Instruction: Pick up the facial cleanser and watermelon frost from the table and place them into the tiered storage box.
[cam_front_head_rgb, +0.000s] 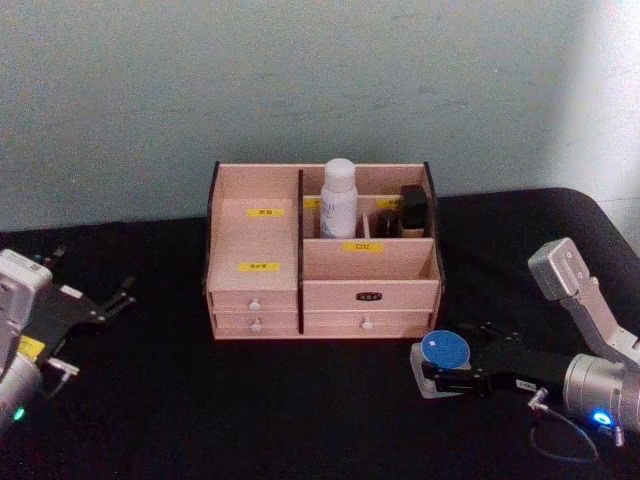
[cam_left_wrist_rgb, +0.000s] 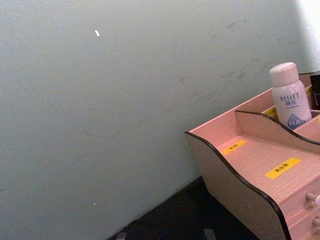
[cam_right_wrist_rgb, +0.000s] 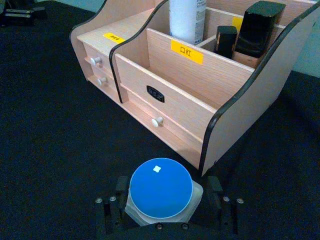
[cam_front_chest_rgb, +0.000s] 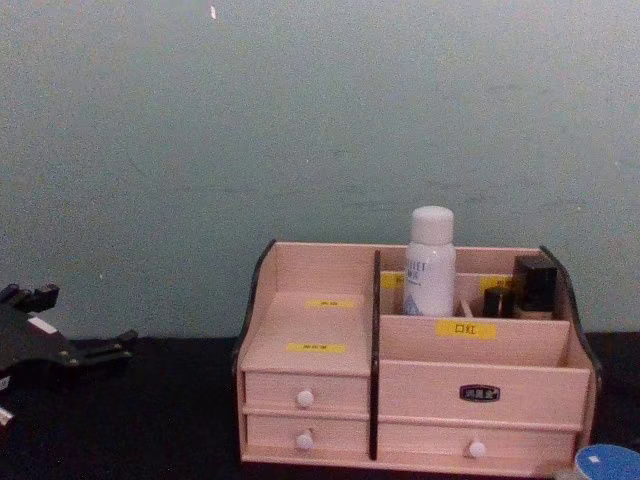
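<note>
From the head, the right gripper (cam_front_head_rgb: 448, 372) is open around the watermelon frost (cam_front_head_rgb: 444, 350) on the table (cam_front_head_rgb: 300, 420) by the front right corner of the tiered storage box (cam_front_head_rgb: 255, 240) — the facial cleanser (cam_front_head_rgb: 338, 200) stands upright in a rear compartment. The left gripper (cam_front_head_rgb: 118, 298) sits far left, fingers spread, empty. Right wrist: the fingers (cam_right_wrist_rgb: 221, 210) are open on either side of the blue-lidded jar.

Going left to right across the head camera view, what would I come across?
From the left: left end effector → tiered storage box, stepped left side → facial cleanser → black containers → watermelon frost, between the open fingers of the right end effector.
</note>
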